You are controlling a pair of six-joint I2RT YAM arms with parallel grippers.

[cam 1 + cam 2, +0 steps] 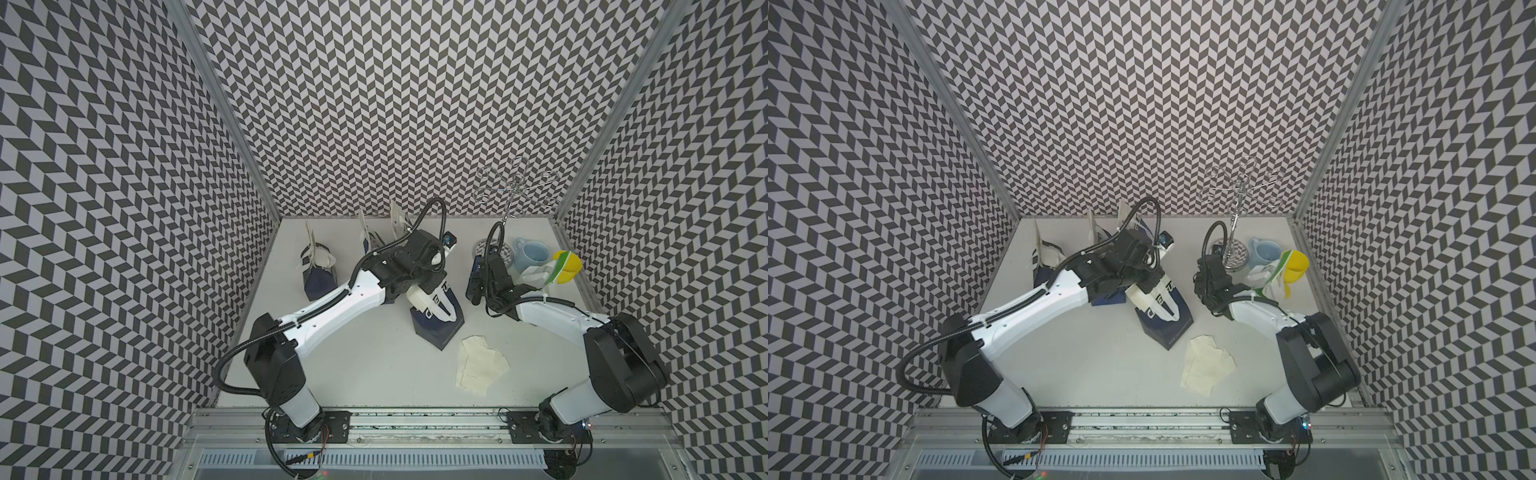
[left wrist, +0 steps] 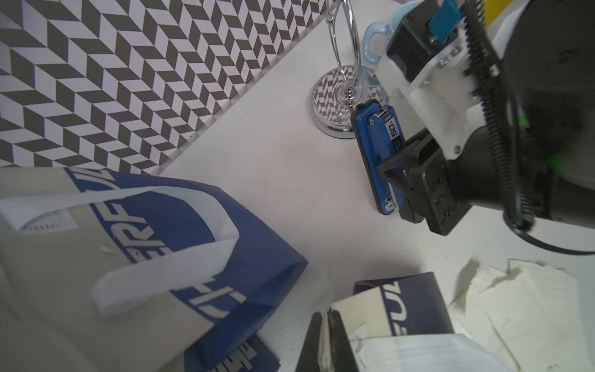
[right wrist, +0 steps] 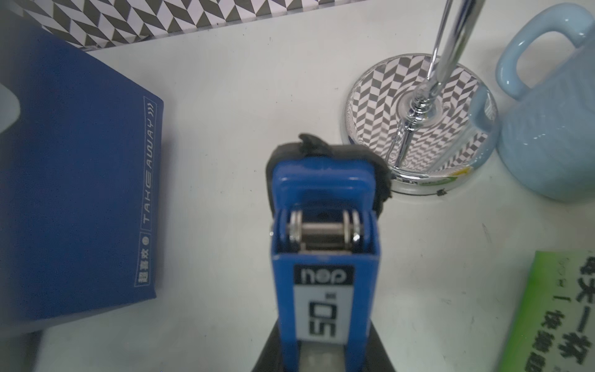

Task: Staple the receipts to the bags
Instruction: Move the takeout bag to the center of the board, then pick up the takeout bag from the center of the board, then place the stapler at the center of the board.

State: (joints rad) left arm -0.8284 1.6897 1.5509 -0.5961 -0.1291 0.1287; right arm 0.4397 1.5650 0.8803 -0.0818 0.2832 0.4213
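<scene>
Right now we are pinching a receipt [image 2: 362, 310] with the left gripper [image 2: 325, 325]. Its jaws are closing flat on the thin cream sheet at the top of the dark blue bag [image 1: 440, 332], which is standing in the middle of the table [image 1: 365, 374]. Whether the bag's own edge is also sitting between the jaws we cannot tell. In the right gripper [image 2: 394, 180] we are holding the blue stapler [image 2: 380, 151], clamped narrowly across its body. It is sitting to the right of that bag and apart from it, close to the base of the chrome mug tree [image 3: 418, 122]. Loose receipts [image 1: 480, 365] are lying in a crumpled heap just near and right of the bag. Other dark blue bags [image 1: 318, 280] are sitting toward the far left, and the green and white bag [image 1: 1268, 276] is leaning at the far right beside a light blue mug [image 1: 530, 255]. We are judging the receipt to be very light and limp, quick to crease or tear, so a flat pinch close to its edge suits it. The bag looks stiffer but light, and will probably slide on the smooth table when the stapler pushes in. We are therefore favouring a hold at the bag's top edge, where paper and bag overlap, leaving a free strip beside the jaws for the stapler's mouth.
</scene>
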